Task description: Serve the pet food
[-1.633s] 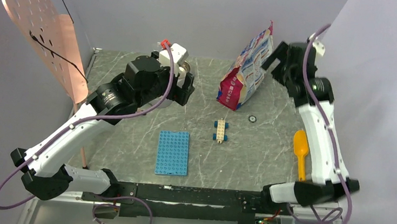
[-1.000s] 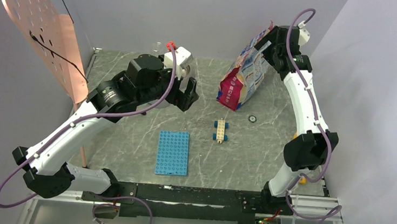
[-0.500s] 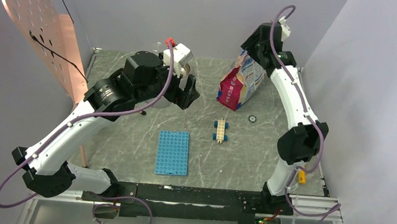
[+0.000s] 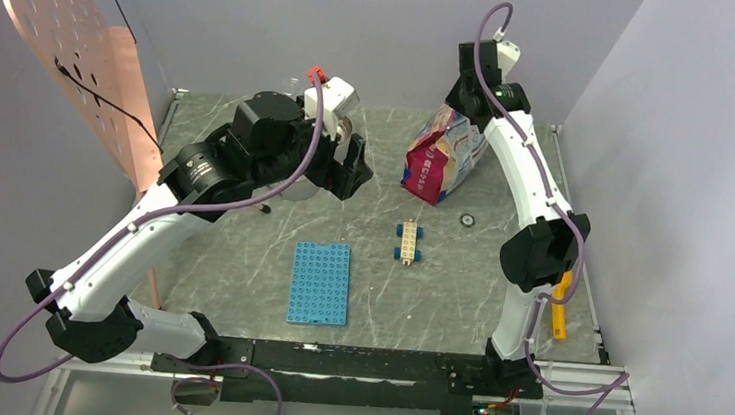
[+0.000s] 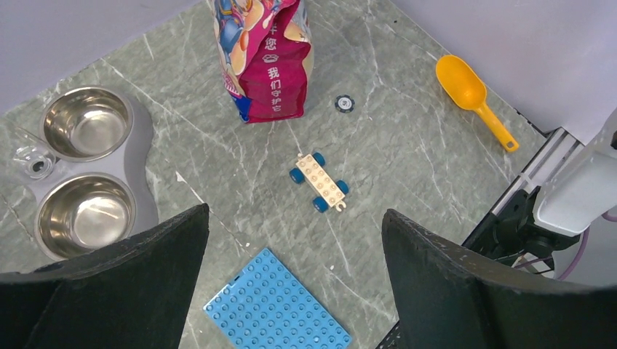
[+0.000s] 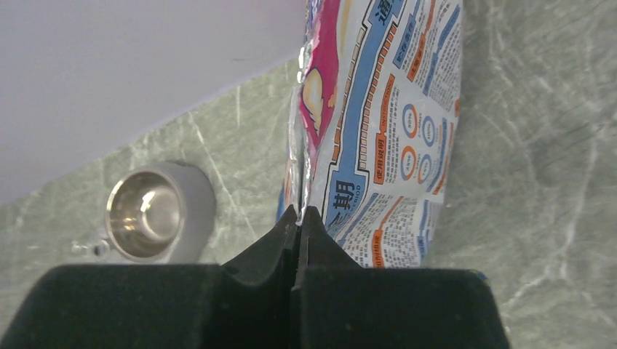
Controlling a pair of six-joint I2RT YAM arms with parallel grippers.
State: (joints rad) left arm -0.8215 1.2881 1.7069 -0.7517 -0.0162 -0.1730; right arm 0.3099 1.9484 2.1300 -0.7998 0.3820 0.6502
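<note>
Tabletop seen from above with 2 robot arms, at an early stage of serving; the pet food bag (image 4: 445, 159) stands upright at the far right of the table, leaning slightly, and no kibble shows outside it; the right gripper (image 6: 298, 212) is clamped tight on the bag's top edge, the foil seam pinched between its fingertips; the left gripper (image 5: 293, 218) hangs above the far left of the table with fingers spread wide and nothing between them; below it the steel double bowl (image 5: 145, 138) sits well apart from the bag, both cups showing bare shiny metal; the yellow scoop (image 5: 469, 87) lies untouched by the right edge, near the right arm's base; a small wheeled block toy (image 5: 319, 182) and a blue studded plate (image 5: 280, 309) lie mid-table, seemingly unrelated to the job; judged from this, only the grip on the bag is in place; whether the bag's mouth is open cannot be told; getting kibble out and into a cup is all yet to come.
</note>
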